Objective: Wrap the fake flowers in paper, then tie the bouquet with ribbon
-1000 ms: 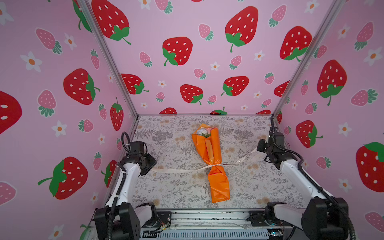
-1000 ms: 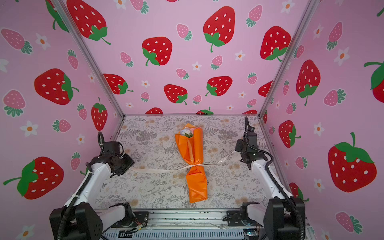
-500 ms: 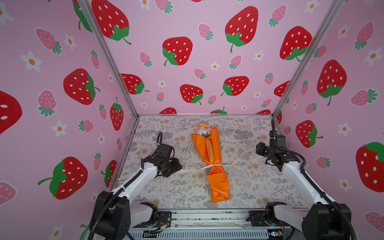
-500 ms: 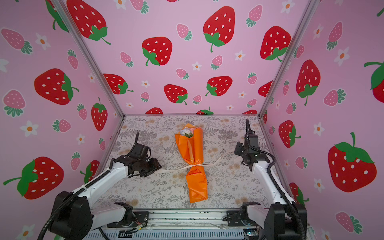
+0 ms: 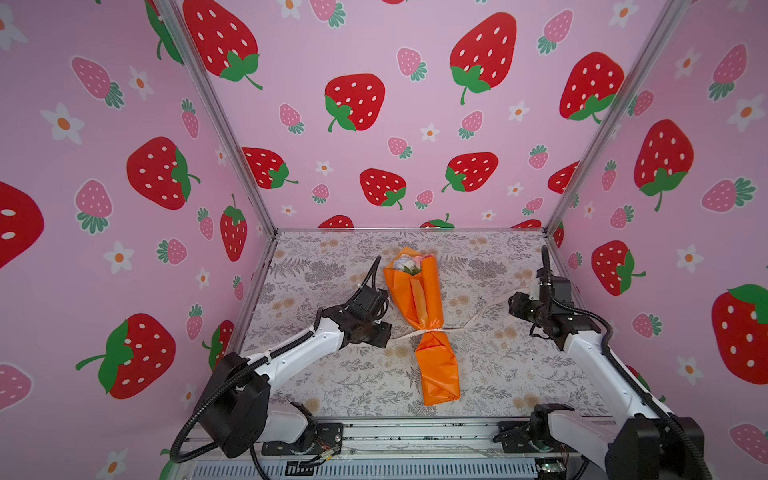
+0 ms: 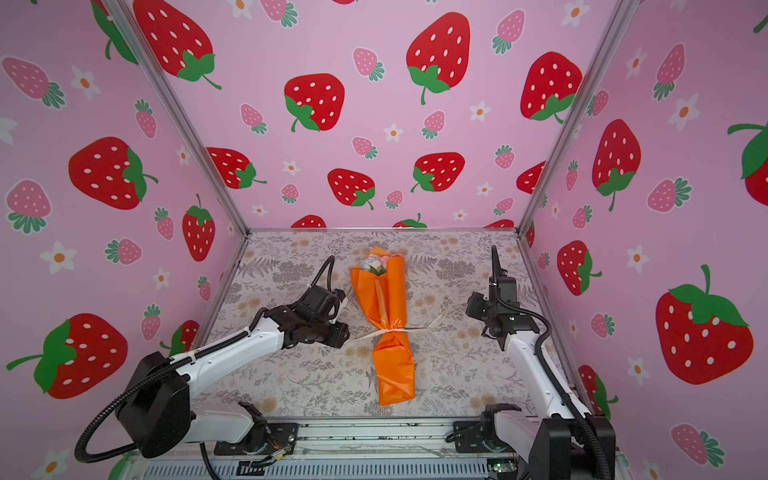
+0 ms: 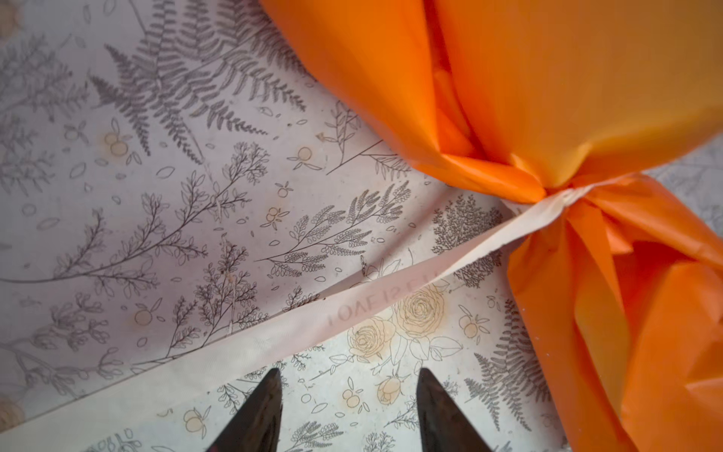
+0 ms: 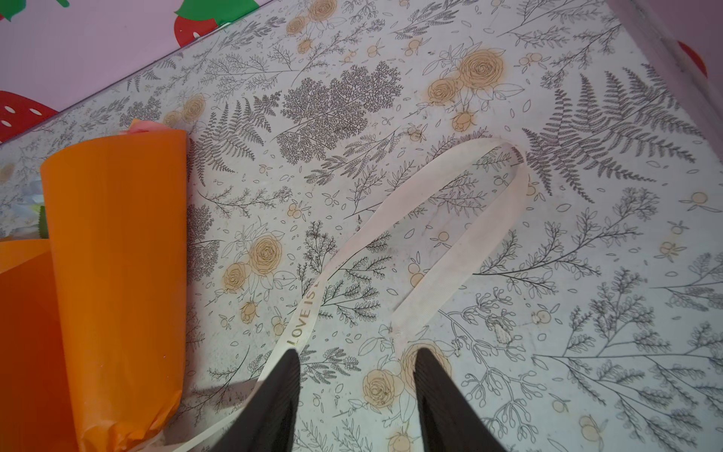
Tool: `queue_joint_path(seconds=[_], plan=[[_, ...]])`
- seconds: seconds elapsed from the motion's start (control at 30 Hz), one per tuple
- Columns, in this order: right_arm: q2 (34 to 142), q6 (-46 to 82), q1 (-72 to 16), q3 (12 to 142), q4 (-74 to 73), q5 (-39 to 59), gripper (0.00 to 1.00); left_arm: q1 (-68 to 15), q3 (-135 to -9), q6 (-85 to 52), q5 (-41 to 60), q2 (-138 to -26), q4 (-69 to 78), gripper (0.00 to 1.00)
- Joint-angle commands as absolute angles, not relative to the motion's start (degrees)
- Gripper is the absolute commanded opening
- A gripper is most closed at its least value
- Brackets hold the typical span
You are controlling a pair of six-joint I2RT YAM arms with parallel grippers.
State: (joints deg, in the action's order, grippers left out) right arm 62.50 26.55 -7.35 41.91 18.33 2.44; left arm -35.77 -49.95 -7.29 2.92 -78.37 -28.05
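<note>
In both top views: bouquet flat on the mat, flowers toward 12 o'clock, ribbon tied round its middle. Left gripper close at its 9 o'clock, right gripper farther off at 3.

From the left wrist: jaws apart, holding nothing (ribbon just past the tips).

From the right wrist: jaws apart too, loose ribbon end beside one fingertip.

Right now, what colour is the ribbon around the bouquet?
Cream ribbon, gold lettering; clearest in the right wrist view.

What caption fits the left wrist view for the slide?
Left gripper, jaws open, beside cream printed ribbon cinching orange paper-wrapped bouquet.
</note>
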Motion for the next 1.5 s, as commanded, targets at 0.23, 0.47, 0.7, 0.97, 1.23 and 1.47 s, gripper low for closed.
queue_joint_path(seconds=[0.23,0.47,0.7,0.97,1.23,1.47], plan=[[62.49,27.49,-6.96,40.98,17.8,3.1,0.51,-35.86,-50.31,21.24,-2.81,-84.7,-29.46,0.56],[63.24,27.77,-6.94,40.21,16.93,3.91,0.51,-36.01,-49.81,22.4,2.34,-87.55,-25.02,0.55],[64.13,28.2,-6.94,39.38,15.69,4.61,0.51,-37.21,-49.7,22.97,1.86,-90.86,-23.57,0.55],[64.82,28.48,-6.95,38.67,15.07,5.27,0.51,-38.74,-48.98,22.69,-1.46,-93.18,-22.17,0.51],[64.03,28.65,-6.99,38.25,15.15,5.36,0.51,-39.31,-47.69,23.63,-4.9,-91.29,-21.04,0.19],[63.02,29.09,-6.96,37.89,15.17,6.21,0.51,-39.9,-48.62,22.96,-2.67,-86.06,-22.81,0.0]])
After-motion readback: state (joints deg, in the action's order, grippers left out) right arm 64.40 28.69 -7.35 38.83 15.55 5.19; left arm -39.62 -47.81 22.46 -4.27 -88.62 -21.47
